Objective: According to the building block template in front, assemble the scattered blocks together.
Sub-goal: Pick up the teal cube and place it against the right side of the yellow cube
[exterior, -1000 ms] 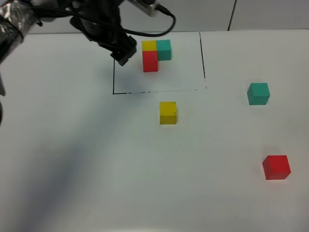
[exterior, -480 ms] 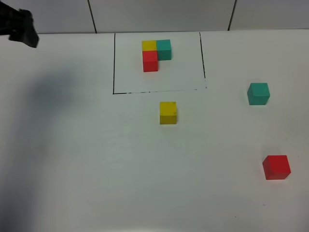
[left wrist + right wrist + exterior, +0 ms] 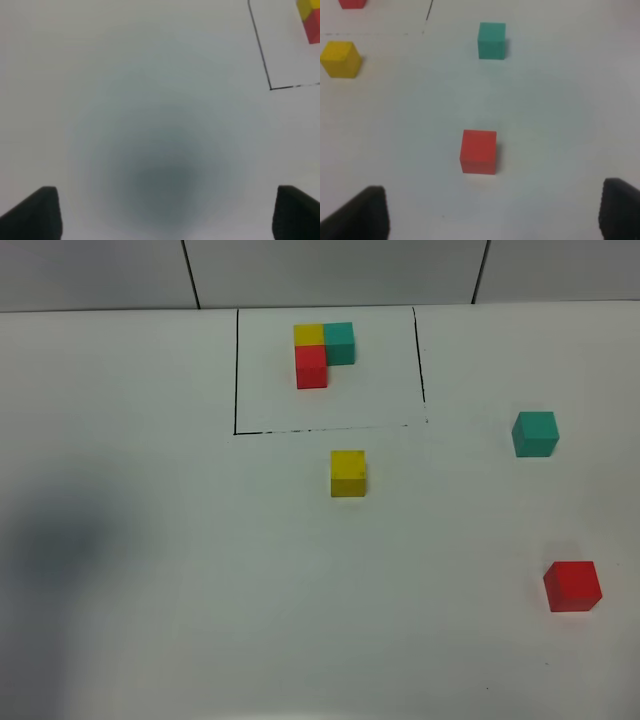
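- Shows right tool [image 3: 487, 212] spread wide, gripping nothing, above the desk [image 3: 200, 620]; red block [image 3: 478, 151] lies just ahead, centred on its opening.
- Places teal block [image 3: 492, 40] farther ahead and yellow block [image 3: 340, 59] off toward the left tool's side, all well apart.
- Finds left tool [image 3: 163, 215] equally spread and empty, with the building block template [image 3: 323, 353] ahead of it inside the black frame [image 3: 236, 370].
- Calls, by judgement, for a square descent over the red block, jaws flat on opposite faces before closing.

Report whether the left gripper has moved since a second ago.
Yes. The left gripper was over the left line of the drawn rectangle in the high view. It has since pulled away to the left of that line and gone out of that view.
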### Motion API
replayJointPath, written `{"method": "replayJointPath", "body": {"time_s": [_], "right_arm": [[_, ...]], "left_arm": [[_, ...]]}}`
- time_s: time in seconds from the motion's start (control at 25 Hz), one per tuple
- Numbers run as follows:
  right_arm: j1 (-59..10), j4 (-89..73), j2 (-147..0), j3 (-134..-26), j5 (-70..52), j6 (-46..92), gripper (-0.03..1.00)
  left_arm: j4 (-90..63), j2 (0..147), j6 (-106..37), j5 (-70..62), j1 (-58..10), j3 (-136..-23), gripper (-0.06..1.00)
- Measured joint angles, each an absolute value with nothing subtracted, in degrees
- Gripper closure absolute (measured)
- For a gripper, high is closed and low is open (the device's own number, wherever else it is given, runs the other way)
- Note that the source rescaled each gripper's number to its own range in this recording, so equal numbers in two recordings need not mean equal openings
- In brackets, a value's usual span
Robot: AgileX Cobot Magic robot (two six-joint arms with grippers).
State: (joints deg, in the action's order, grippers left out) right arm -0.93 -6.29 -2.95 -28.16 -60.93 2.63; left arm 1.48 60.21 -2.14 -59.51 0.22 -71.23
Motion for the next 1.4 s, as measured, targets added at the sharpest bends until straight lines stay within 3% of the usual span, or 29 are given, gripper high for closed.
{"method": "replayJointPath", "body": {"time_s": [0.6, 1.4], "right_arm": [[-0.93, -6.79, -2.95, -28.16, -60.93, 2.63, 0.25], [-0.93, -6.96, -2.95, -28.16, -60.93, 2.63, 0.25]], "left_arm": [[2.50, 24.72, 0.83, -59.03, -1.16, -42.17, 0.03], [-0.55, 1.75, -0.91, -57.92, -1.16, -29.96, 0.10]]}}
